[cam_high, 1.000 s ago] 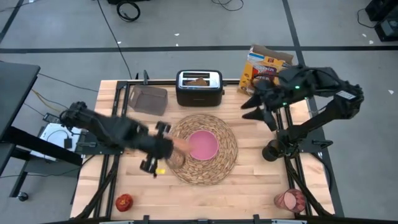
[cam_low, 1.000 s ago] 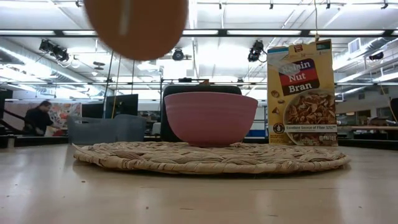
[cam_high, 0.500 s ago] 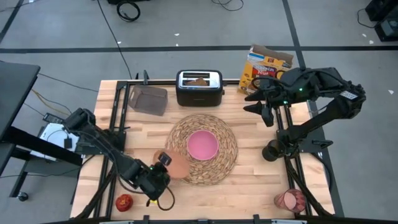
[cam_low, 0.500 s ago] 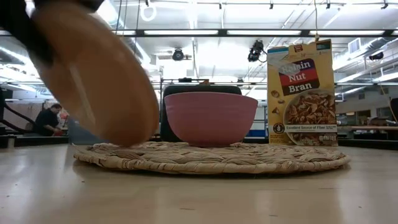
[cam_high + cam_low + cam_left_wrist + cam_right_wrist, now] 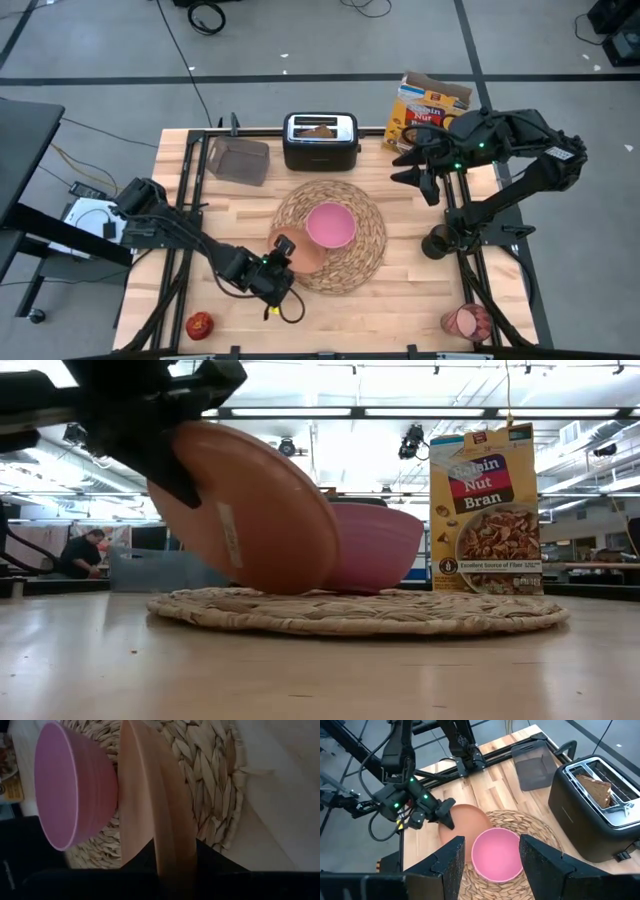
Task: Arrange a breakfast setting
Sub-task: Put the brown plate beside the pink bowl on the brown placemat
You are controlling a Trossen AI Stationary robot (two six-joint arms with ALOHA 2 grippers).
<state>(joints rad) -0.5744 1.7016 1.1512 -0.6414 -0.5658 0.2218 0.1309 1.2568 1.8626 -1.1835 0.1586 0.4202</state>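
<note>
My left gripper is shut on the salmon-tan plate, which stands tilted on edge at the near-left part of the round straw placemat. The plate's face leans against the pink bowl, which sits tipped on the mat. My right gripper is open and empty, high over the far right of the table. The toast slice stands in the toaster. The red apple lies at the near left and the pinkish-red cup at the near right. The spoon is not seen. My left gripper pinches the plate's rim between its two fingers, one on each face, coming from the table's near-left side. The plate stands steeply tilted, its lower edge on the placemat and its far face against the bowl's wall.
The black-and-silver toaster stands at the far middle, a grey container to its left, and the yellow cereal box at the far right. A person shows in the room behind.
My left gripper has come down from above the mat's left side and gone toward the bowl, tipping the plate on edge. The plate now leans on the bowl. The bowl has tipped and shifted toward the table's right, and the placemat has slid a little that way too.
</note>
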